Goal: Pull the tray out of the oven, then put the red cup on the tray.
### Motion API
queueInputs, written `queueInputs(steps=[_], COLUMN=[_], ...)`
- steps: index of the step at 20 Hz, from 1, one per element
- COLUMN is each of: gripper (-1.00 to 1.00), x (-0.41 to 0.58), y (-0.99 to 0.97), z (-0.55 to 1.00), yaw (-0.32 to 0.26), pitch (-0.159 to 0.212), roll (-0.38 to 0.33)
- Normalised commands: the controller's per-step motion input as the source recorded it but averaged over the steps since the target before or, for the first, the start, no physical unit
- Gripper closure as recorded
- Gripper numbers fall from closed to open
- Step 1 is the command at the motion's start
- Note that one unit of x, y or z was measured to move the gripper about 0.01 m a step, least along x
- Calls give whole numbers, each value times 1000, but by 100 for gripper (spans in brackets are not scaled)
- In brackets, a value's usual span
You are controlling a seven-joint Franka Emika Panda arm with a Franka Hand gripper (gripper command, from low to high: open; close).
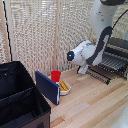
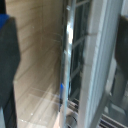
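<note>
We see the arm reaching down to the oven point(image 1: 116, 54) at the exterior view's right, its pincer point(image 1: 85, 69) low at the oven's open front. The wrist view is blurred, so we cannot tell whether the half-open pincer grips anything. The tray point(image 1: 111, 62) lies just beyond the pincer, its ribs showing in the oven mouth. The red cup point(image 1: 55, 76) stands well apart from the pincer on the wooden table point(image 1: 90, 100), beside a white bowl point(image 1: 65, 88) and an upright blue board point(image 1: 47, 87).
</note>
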Motion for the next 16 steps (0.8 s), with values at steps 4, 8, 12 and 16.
queueInputs(steps=[4, 8, 12, 16], gripper=[-100, -100, -100, -100], x=[22, 18, 17, 74], y=[354, 337, 316, 314], z=[676, 577, 404, 223], yaw=[-236, -235, -230, -202], pitch=[-94, -93, -85, -65], roll=[34, 80, 159, 244])
